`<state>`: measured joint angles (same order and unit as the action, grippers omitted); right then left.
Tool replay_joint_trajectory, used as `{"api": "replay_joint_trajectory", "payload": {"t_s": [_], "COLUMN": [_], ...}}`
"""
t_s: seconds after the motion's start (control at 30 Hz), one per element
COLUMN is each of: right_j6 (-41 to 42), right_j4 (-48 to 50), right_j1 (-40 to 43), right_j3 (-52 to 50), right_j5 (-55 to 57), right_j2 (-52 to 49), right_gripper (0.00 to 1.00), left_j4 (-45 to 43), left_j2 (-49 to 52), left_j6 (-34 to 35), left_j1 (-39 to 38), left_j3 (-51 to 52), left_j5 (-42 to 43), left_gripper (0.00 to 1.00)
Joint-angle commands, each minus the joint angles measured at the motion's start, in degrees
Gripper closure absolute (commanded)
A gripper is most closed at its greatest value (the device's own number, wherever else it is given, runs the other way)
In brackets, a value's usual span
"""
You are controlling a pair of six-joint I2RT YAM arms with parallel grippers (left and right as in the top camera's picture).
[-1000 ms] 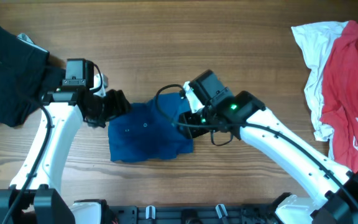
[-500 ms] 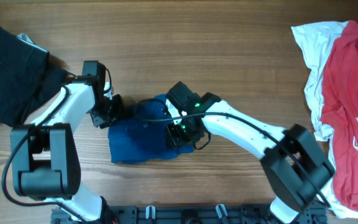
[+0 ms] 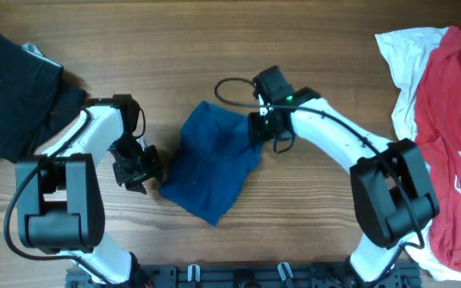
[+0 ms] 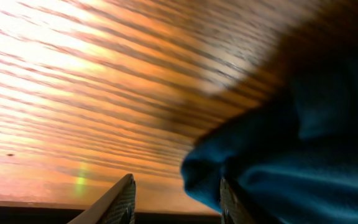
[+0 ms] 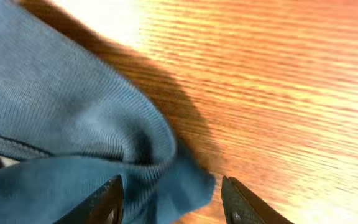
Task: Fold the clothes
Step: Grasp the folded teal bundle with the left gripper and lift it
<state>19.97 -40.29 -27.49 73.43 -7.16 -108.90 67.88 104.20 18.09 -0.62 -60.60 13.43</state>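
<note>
The dark blue shirt point(image 3: 212, 164) lies bunched and folded on the table's middle, slanted from upper right to lower left. My left gripper point(image 3: 149, 171) is open at its lower left edge. In the left wrist view, the shirt point(image 4: 291, 143) has a fold just inside the right finger of the gripper point(image 4: 178, 202). My right gripper point(image 3: 259, 133) is open at the shirt's upper right edge. In the right wrist view, a corner of the shirt point(image 5: 61, 124) lies between the fingers of the gripper point(image 5: 173, 202). A black garment point(image 3: 13, 92) lies far left. White point(image 3: 402, 72) and red printed point(image 3: 454, 136) garments lie far right.
Bare wooden table point(image 3: 334, 48) runs along the back and between the blue shirt and the right pile. The arm bases stand at the front edge point(image 3: 230, 276).
The blue shirt has turned and shifted right into a slanted lie. My right gripper moved up and right to its upper edge. My left gripper moved down to its lower left edge.
</note>
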Motion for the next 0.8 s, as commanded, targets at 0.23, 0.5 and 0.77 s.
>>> {"api": "replay_joint_trajectory", "payload": {"t_s": [0.23, 0.5, 0.77], "right_j6": [-1.5, 1.2, 1.2], "right_j4": [-9.5, -12.9, -14.7], "right_j1": [-0.6, -0.6, -0.6], "right_j3": [3.8, 3.7, 3.7], "right_j5": [4.6, 4.2, 4.2], "right_j2": [18.1, 19.4, 19.4], "right_gripper": [0.44, 0.41, 0.41], "left_j4": [-15.0, -30.6, -36.5], "left_j2": [-17.6, -9.6, 4.8], "left_j6": [-1.4, -18.9, -20.9], "left_j1": [0.1, -0.5, -2.7], "left_j3": [0.3, 0.3, 0.3], "left_j5": [3.7, 22.4, 24.7], "left_gripper": [0.25, 0.0, 0.01]}}
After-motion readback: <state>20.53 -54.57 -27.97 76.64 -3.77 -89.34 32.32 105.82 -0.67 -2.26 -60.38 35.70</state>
